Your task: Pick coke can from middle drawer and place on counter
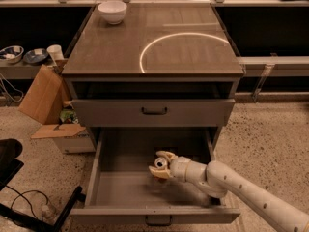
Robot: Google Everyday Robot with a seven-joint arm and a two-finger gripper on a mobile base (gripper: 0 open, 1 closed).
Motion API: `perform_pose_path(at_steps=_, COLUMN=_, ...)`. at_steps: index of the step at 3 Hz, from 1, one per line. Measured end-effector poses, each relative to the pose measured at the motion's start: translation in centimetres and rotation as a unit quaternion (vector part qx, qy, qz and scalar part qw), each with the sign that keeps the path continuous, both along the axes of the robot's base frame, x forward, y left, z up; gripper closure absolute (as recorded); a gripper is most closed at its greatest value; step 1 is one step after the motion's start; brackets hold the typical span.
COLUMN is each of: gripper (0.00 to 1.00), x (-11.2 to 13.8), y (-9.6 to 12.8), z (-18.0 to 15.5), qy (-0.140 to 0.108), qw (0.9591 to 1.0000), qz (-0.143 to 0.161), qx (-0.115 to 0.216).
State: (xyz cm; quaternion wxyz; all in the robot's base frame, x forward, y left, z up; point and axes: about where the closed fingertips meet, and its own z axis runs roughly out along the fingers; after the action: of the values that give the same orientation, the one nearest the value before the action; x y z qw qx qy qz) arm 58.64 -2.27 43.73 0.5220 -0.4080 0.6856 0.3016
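The coke can (160, 163) stands in the open middle drawer (123, 190), right of its centre, with only its silver top and a little dark side showing. My gripper (161, 164) reaches into the drawer from the lower right. Its pale fingers (167, 154) sit on either side of the can and are closing on it. The can is still low in the drawer. The counter (193, 57) is the grey-brown cabinet top above, with a white arc mark on it.
A white bowl (112, 11) sits at the counter's back left. A closed drawer front (154, 111) with a dark handle overhangs the open drawer. Cardboard boxes (43, 100) stand at the left of the cabinet, and a black chair base (9, 163) at the lower left.
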Motion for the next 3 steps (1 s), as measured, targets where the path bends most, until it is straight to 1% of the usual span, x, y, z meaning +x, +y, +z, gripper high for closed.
perform_pose_path(at_steps=1, gripper=0.94, x=-0.1, y=0.1, z=0.2, qy=0.000, qw=1.0000, qz=0.002, qx=-0.003)
perform_pose_path(at_steps=2, gripper=1.00, x=-0.4, y=0.6, z=0.8, qy=0.000, qw=0.9999, qz=0.009, qx=-0.012)
perform_pose_path(at_steps=3, gripper=1.00, x=-2.8, y=0.1, z=5.9, qy=0.023, qw=0.9997, qz=0.001, qx=-0.005)
